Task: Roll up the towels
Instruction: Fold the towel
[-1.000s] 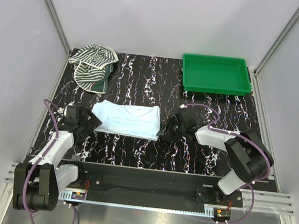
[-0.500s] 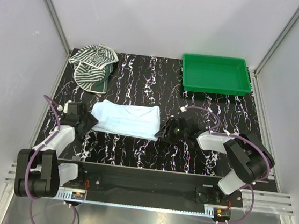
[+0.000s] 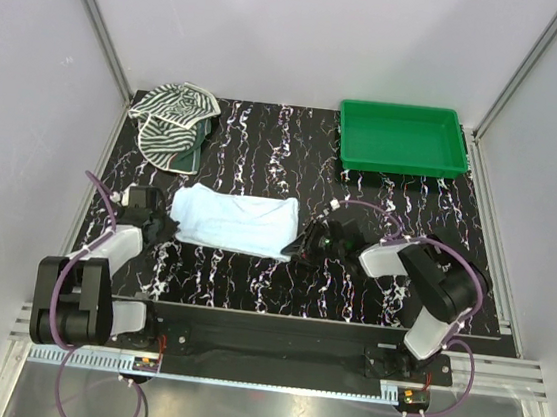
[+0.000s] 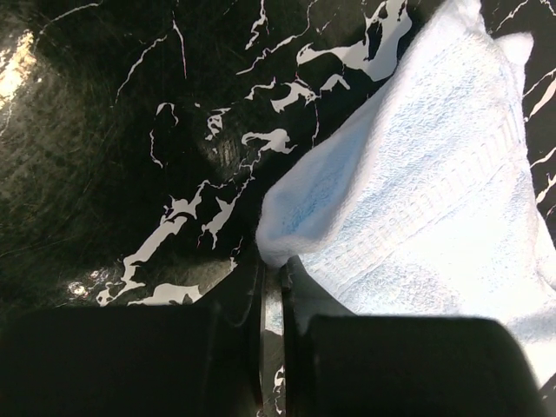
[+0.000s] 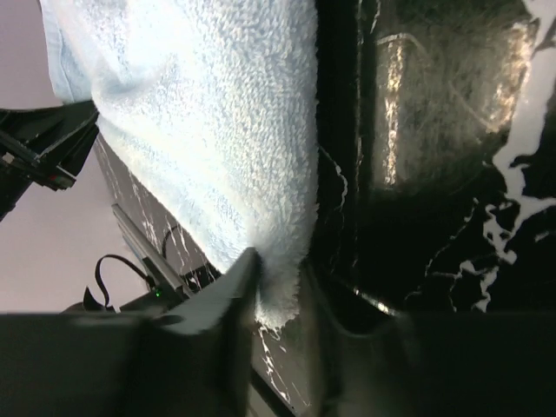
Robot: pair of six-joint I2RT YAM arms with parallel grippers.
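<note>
Pale blue towel [image 3: 235,221] lies flat, long axis running left-right.

Blue towel [image 5: 200,113] cut by top edge; corner hidden between fingers [image 5: 221,300]

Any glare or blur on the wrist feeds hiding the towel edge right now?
Left wrist: pale blue towel sharp, glare only on the table at top left, its own fingers dark and soft. Right wrist: towel bright but textured, sheen on table at upper right. Top view: even light, sharp.
</note>
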